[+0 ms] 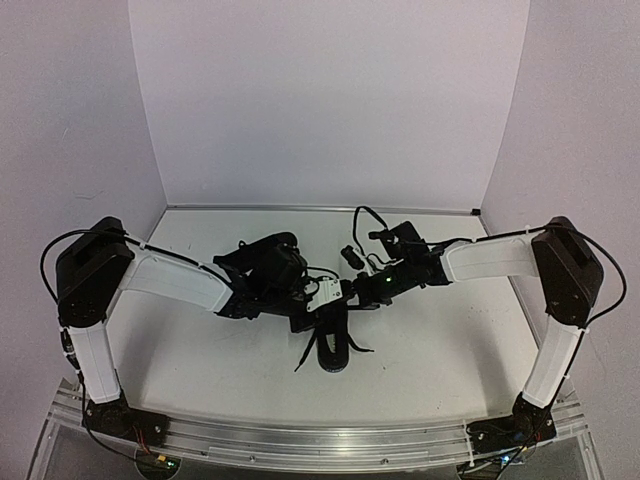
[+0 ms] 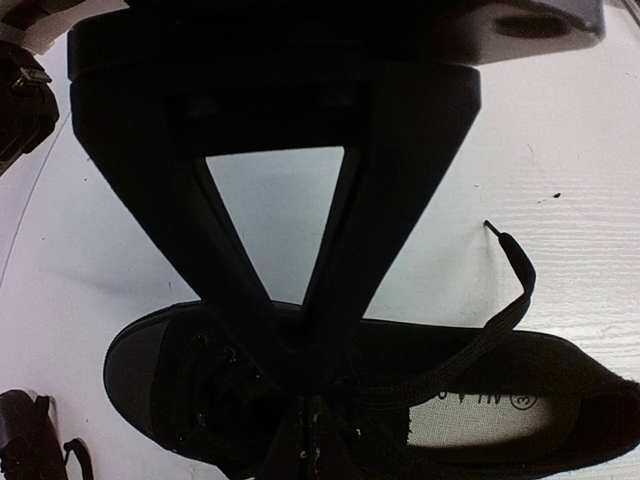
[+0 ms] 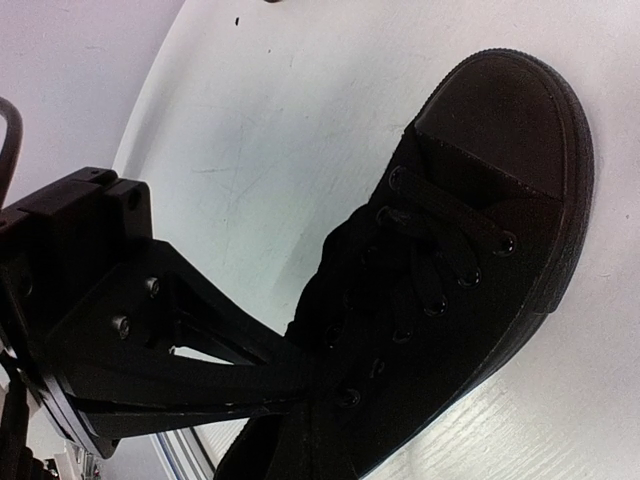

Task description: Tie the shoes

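Shoe sits mid-table, on the near side of where the two arms meet. From the top view you get only a black lump with thin lace ends straggling off either side, and both grippers blur into it. Left gripper: its wrist camera shows you two broad black fingers narrowing to a point right on the lacing, tips together. It's black on black, so you cannot tell if lace is pinched between them. Right gripper: same story, fingers drawn nearly together with only a sliver of light between them. Its tips are buried at the upper eyelets, and any grip is unreadable. Heel end is cut off in both wrist views.

Left wrist view alone gives you the pale insole with faint print. It also shows one flat woven lace arcing off the shoe's side, its stiff tip over the bare table. Right wrist view gives you the smooth rounded toe cap, ribbed sole edge, canvas-looking upper, dark round eyelets and crossed laces. Table is white with a faint wood grain. Small dark object behind the grippers: too small to identify.
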Robot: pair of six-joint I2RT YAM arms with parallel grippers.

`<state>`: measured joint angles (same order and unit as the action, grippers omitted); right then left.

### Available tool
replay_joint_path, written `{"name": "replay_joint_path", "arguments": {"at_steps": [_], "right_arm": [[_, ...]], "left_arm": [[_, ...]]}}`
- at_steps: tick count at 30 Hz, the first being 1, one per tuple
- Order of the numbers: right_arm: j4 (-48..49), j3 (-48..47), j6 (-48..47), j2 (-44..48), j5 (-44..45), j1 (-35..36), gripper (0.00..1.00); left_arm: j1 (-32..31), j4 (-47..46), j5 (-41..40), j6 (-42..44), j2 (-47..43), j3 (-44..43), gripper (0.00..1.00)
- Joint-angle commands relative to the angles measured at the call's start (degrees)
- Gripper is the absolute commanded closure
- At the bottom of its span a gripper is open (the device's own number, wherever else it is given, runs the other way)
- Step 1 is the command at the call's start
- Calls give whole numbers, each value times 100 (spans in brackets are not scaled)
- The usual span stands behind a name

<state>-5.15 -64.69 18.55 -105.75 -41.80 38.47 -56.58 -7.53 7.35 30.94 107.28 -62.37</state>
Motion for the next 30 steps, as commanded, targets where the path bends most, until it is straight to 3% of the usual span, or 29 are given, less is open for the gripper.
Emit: {"name": "replay_joint_path", "arguments": {"at_steps": [1,8,11,16,22,30], "right_arm": [[174,35,10,69,32,-40,100],[172,17,3,33,-12,-37,100],[172,17,0,41,-18,-36,100],[173,17,0,44,-21,-32,100],[173,17,-2,46,-30,-33,100],[174,-18,0,35,-59,-34,100]], "left_arm": [[-15,118,-38,-21,-197,-38,99],[-10,346,-37,125,-716,147,79],[-10,289,13,223,-988,308,75],[-7,644,22,486,-1080,263,74],[-3,1073,87,784,-820,8,66],[-3,1371,296,1160,-758,38,69]]}}
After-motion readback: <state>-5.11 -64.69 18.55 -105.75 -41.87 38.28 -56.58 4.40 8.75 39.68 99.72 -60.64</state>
